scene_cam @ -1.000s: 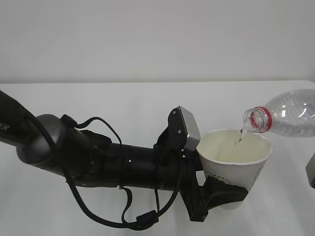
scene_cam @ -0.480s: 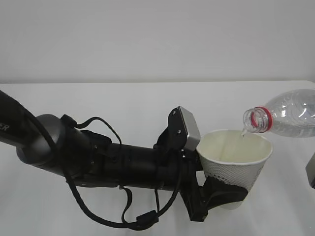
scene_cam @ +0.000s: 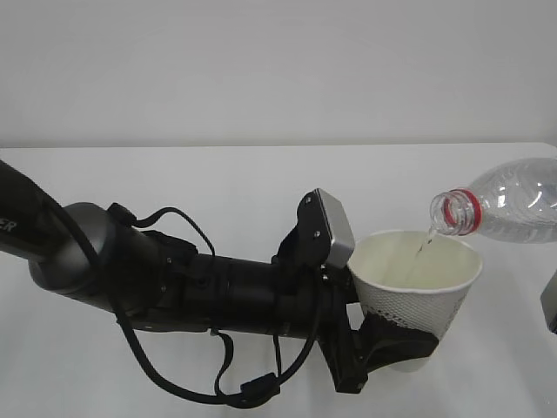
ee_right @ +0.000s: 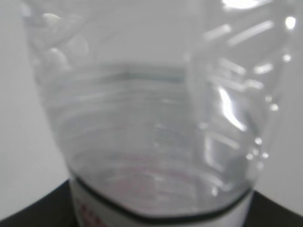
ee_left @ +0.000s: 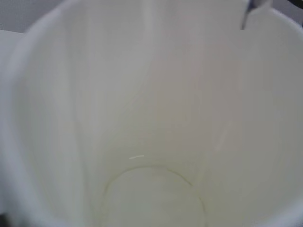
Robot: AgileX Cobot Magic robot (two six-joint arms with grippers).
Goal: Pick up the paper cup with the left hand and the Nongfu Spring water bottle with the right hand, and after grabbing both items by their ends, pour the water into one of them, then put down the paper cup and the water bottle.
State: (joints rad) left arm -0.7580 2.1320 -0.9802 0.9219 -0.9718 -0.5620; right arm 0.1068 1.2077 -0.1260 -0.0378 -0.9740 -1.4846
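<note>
A: What sits around the left tool (scene_cam: 392, 344)?

B: Little. A plain white worktop (scene_cam: 218, 183) runs back to a pale wall (scene_cam: 261, 70). The bulky black left arm (scene_cam: 174, 287), with looping cables and a silver-grey plate (scene_cam: 333, 228), fills the lower left and hides the worktop beneath it. Nothing stands between bottle mouth and cup.

A: Any writing?

B: On the arm's far-left edge a couple of white letters show, cut off. In the right wrist view the bottle's red-and-white label (ee_right: 156, 213) is too blurred to read.

A: Where are the task's things, and how do they point?

B: The white tapered paper cup (scene_cam: 418, 292), cream inside, sits in the left tool, black fingers clamped on its lower part. It stands roughly upright, mouth up, leaning slightly.

A: The bottle?

B: The clear plastic bottle (scene_cam: 505, 205) with a red neck ring lies nearly level above and right of that tool, long axis left-right, mouth at the cup's far rim. A thin stream of clear water (scene_cam: 423, 244) falls in. The right tool is hidden behind the bottle in its own view, so I cannot tell its grip.
</note>
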